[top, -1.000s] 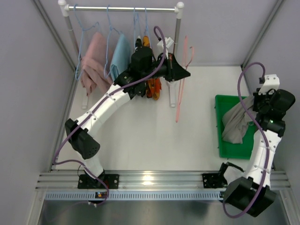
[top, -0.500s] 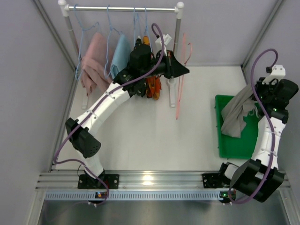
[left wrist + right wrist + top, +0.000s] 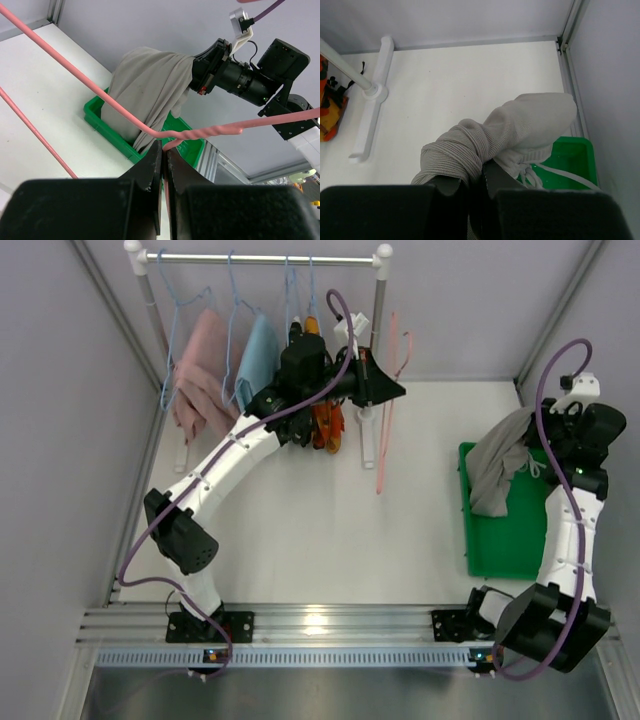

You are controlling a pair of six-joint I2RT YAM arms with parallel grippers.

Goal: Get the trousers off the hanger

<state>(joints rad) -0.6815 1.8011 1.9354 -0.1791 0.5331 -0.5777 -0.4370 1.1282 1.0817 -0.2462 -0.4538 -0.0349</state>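
Right now the right gripper (image 3: 481, 176) is clamped on the grey trousers (image 3: 493, 472) — we see them hanging bunched from it over the green bin (image 3: 510, 540). Our left gripper (image 3: 164, 150) is pinched almost closed on the pink hanger (image 3: 75, 75), just under its twisted neck, right of the rail (image 3: 260, 258) post. Orange-red trousers (image 3: 326, 426) hang from the rail — partly hidden behind our left arm, next to the blue garment (image 3: 258, 360).
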